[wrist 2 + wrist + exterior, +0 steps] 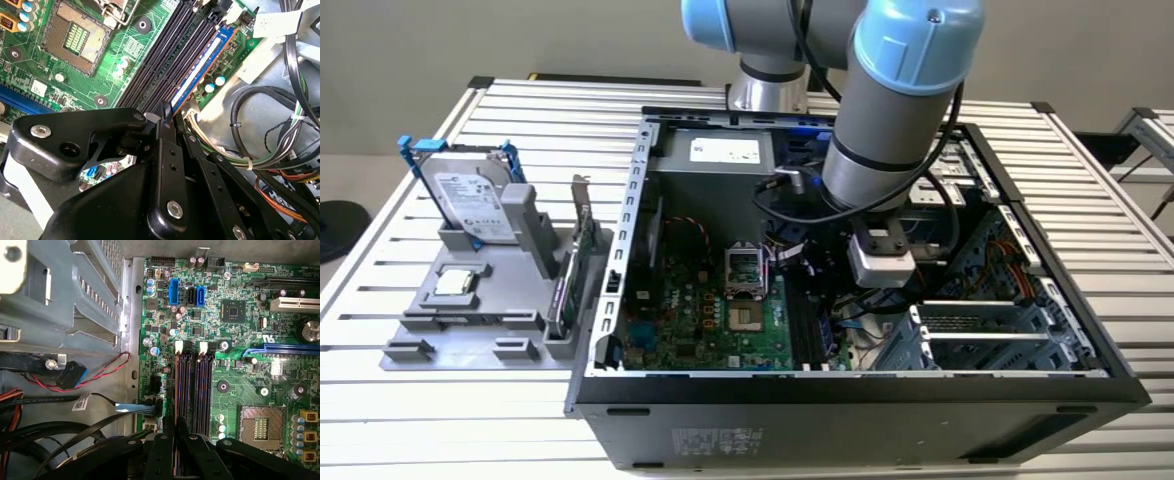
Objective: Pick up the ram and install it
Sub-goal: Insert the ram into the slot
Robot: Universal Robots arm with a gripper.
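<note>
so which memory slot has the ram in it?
The outermost slot, on the cable side and farthest from the processor socket. The blue ram stands on edge in it; the other black slots are bare. The tool is over its middle.

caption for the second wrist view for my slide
Gripper shut on the blue ram, seating it in the outermost black memory slot beside the empty processor socket.

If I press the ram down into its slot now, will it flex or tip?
Likely stiff along its length: the ram stands straight on edge in the outermost memory slot. It is probably light, being so thin. Sideways force from the gripper could tip or crack it.
</note>
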